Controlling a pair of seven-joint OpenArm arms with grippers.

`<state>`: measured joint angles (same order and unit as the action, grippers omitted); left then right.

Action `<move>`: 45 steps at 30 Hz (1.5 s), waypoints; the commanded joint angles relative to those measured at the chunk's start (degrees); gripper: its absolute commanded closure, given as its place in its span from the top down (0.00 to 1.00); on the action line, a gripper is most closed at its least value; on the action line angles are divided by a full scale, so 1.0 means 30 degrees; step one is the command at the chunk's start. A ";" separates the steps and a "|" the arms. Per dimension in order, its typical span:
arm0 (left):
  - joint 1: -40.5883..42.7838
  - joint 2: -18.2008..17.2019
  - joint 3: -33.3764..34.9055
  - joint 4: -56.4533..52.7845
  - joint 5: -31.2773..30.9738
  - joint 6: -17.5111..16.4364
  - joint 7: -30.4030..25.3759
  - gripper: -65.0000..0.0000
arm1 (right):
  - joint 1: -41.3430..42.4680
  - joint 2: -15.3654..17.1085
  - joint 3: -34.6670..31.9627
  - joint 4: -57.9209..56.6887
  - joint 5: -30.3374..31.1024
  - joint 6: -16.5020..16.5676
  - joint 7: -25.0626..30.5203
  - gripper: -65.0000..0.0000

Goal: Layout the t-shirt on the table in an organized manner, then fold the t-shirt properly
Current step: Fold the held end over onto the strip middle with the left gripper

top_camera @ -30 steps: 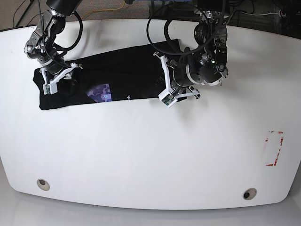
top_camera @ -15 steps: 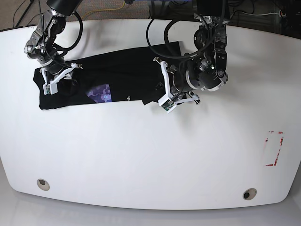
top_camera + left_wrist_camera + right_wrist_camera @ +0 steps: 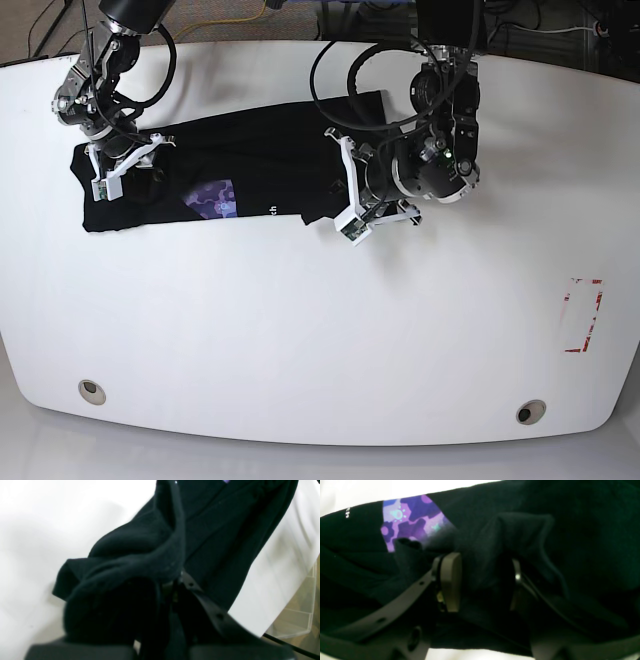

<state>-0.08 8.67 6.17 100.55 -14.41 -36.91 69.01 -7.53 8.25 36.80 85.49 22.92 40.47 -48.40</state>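
Note:
The black t-shirt [image 3: 250, 160] lies as a long band across the far left of the white table [image 3: 320, 330], its purple print [image 3: 212, 197] facing up. My left gripper [image 3: 338, 192] is at the shirt's right end. In the left wrist view it [image 3: 175, 587] is shut on a raised, bunched fold of the t-shirt [image 3: 140, 555]. My right gripper [image 3: 125, 168] is at the shirt's left end. The right wrist view shows a thick fold of black cloth [image 3: 495, 542] pinched between its pads [image 3: 450, 580], with the purple print [image 3: 412, 517] just beyond.
Two grey grommet holes [image 3: 91, 390] [image 3: 530, 411] sit near the table's front edge. A red-outlined rectangle [image 3: 583, 315] is at the right. Cables run behind the far edge. A clear plastic bin [image 3: 297, 615] stands off the table's side.
My left arm has barely moved in the base view, and the band is about as long as before. The right arm has stayed put.

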 commanded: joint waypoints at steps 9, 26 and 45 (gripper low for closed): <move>-0.0722 0.0111 0.0594 0.0109 -0.0426 -0.0021 -0.0367 0.03 | -0.0113 -0.0010 -0.0060 -0.0029 -0.0738 -0.0156 -0.1258 0.38; -0.1073 0.0111 0.0594 0.0255 -0.2594 -0.0021 -0.0279 0.37 | -0.0084 -0.0040 -0.0090 -0.0029 -0.0738 -0.0156 -0.1258 0.38; -0.1220 -0.0413 -0.1135 0.0929 -0.4441 -0.0021 0.0717 0.37 | -0.0084 -0.0040 -0.0090 -0.0029 -0.0738 -0.0156 -0.1258 0.38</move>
<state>-2.90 7.86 2.31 102.28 -26.48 -36.88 72.23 -7.51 8.21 36.75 85.49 22.90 40.45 -48.40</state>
